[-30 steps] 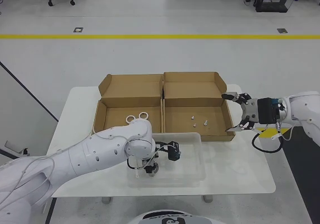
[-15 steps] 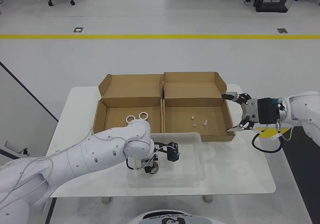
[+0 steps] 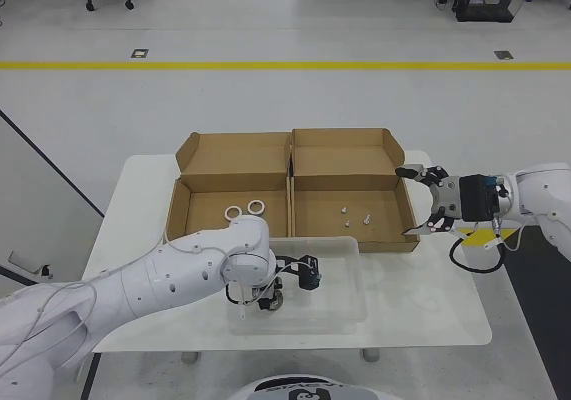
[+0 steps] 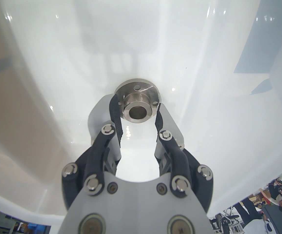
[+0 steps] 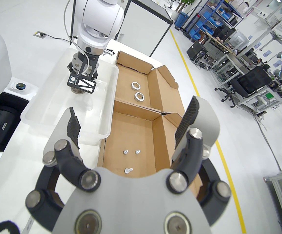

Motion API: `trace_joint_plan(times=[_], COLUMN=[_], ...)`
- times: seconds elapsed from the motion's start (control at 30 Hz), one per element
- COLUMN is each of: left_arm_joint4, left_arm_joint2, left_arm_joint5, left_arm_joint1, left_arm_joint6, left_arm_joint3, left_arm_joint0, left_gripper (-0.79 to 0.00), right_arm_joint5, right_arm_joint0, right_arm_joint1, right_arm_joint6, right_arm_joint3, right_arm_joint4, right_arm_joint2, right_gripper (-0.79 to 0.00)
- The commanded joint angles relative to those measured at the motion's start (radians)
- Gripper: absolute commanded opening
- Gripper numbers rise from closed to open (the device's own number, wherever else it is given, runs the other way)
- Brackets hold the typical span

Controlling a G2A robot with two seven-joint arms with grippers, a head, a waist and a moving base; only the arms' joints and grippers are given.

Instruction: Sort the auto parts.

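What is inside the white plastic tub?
One metal flange part, between the left gripper's open fingers. In the top view, the left arm covers part of the tub floor.

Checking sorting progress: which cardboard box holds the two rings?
The cardboard box farther from the right pincer; its rings lie side by side, whereas the neighbouring box holds small bolts.

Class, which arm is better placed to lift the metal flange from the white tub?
Left. The left claw sits around the metal flange in the white tub; the right claw hangs open at the cardboard box's edge.
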Motion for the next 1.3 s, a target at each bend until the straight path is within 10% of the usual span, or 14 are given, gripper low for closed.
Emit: trace_joint_plan(times=[0.0,0.5,0.73,1.27], left_arm_joint4=[0.000,0.004,0.007,-0.096], left_arm_joint2=[0.000,0.000,0.000,-0.032], left_arm_joint5=[-0.001,-0.007,-0.008,0.059], left_arm_joint1=[-0.002,-0.011,-0.017,0.017], left_arm_joint6=[0.001,0.007,0.008,-0.059], left_arm_joint3=[0.000,0.023,0.034,-0.061], left_arm_joint0=[-0.002,0.005,0.007,-0.079], left_gripper=[-0.437,-0.471,-0.785,-0.785], right_arm_joint5=[0.000,0.000,0.000,0.000], right_arm_joint0=[0.000,0.000,0.000,0.000], right_arm_joint1=[0.000,0.000,0.000,0.000], right_arm_joint6=[0.000,0.000,0.000,0.000], right_arm_joint3=[0.000,0.000,0.000,0.000], right_arm_joint4=[0.000,0.000,0.000,0.000], right_arm_joint2=[0.000,0.000,0.000,0.000], right_gripper=[0.000,0.000,0.000,0.000])
